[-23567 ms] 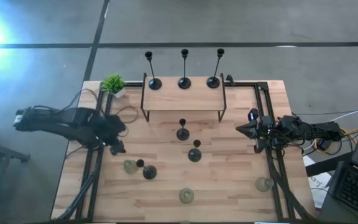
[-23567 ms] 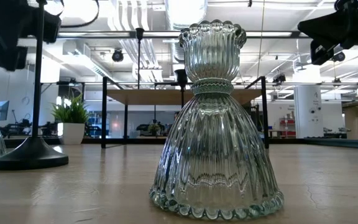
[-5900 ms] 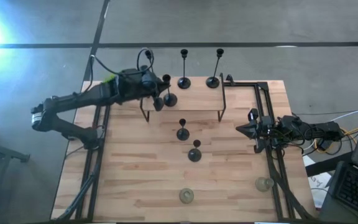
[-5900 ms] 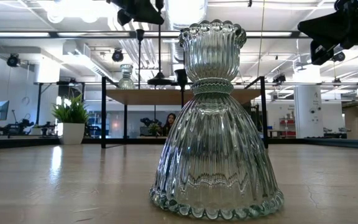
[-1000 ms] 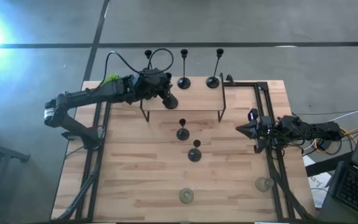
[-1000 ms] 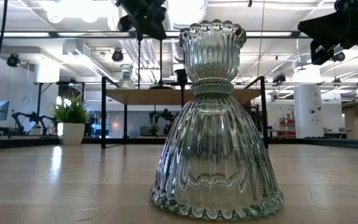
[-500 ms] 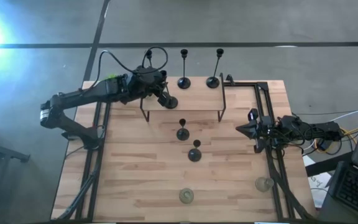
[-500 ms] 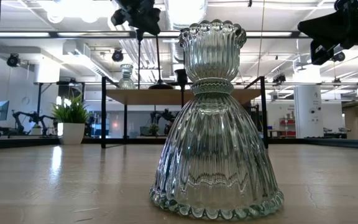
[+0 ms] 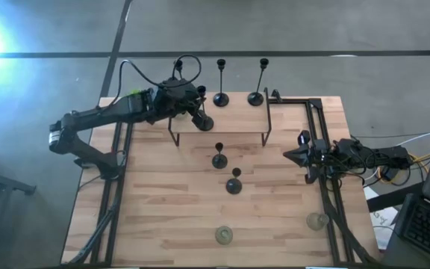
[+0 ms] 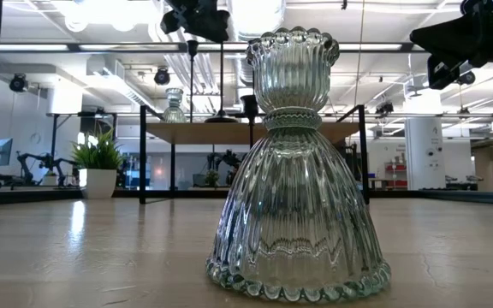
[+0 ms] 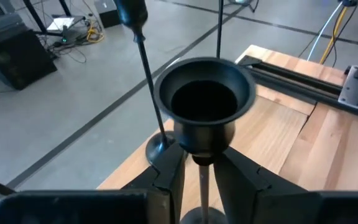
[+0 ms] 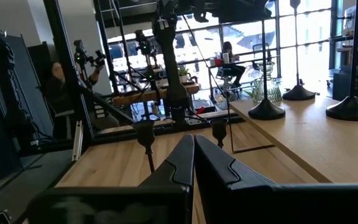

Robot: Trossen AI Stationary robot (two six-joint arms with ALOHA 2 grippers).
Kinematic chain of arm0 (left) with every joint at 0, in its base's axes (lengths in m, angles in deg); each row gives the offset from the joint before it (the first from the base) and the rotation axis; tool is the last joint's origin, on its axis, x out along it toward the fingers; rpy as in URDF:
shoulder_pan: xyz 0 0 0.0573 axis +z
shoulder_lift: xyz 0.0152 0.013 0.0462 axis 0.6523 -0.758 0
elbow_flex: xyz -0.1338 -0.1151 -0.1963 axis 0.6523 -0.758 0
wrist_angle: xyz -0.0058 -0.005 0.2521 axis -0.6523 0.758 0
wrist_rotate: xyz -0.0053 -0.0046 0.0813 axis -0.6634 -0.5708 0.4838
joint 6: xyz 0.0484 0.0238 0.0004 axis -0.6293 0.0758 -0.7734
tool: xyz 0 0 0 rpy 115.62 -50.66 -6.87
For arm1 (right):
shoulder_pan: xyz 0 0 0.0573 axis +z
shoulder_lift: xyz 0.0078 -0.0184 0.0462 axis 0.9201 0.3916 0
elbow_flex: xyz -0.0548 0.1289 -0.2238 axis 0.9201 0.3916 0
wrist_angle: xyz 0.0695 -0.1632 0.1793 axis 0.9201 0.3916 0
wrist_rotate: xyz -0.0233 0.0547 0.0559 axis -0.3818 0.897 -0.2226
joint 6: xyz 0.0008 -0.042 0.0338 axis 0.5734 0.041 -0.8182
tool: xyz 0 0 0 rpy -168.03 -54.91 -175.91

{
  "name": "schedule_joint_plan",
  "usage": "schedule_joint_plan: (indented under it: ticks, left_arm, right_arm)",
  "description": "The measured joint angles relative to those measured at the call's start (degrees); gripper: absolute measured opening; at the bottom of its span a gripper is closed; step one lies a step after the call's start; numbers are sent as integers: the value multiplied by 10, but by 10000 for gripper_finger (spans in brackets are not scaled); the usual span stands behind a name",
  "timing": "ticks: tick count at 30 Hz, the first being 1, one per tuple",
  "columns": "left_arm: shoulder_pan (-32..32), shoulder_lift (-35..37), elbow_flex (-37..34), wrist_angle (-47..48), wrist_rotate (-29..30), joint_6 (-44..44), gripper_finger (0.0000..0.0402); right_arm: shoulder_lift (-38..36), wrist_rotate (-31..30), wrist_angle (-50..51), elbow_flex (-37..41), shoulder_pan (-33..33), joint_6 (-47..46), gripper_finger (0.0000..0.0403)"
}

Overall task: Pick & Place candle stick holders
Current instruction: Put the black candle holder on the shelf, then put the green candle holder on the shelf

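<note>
Candle stick holder, black with a cup top, stands on the raised wooden shelf at its left end, its thin stem between the left gripper's fingers, which sit narrowly around it. Three taller black holders stand along the shelf's back edge. Below the shelf, two short black holders stand on the wooden table, and two glass holders near its front edge. The right gripper, fingers pressed together, waits at the table's right side. Beyond lies grey concrete floor, with ceiling lights and ducts in the low view.
</note>
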Motion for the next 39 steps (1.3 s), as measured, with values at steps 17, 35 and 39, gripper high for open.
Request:
schedule_joint_plan:
  ticks: [17,35,39]
  left_arm:
    - [3,-6,1,8,0,-9,169]
    - [3,29,1,62,-12,-15,169]
    - [3,34,1,68,-58,-15,169]
  right_arm:
    - [0,0,0,0,0,0,8]
    - [0,0,0,0,0,0,8]
    - [0,0,0,0,0,0,8]
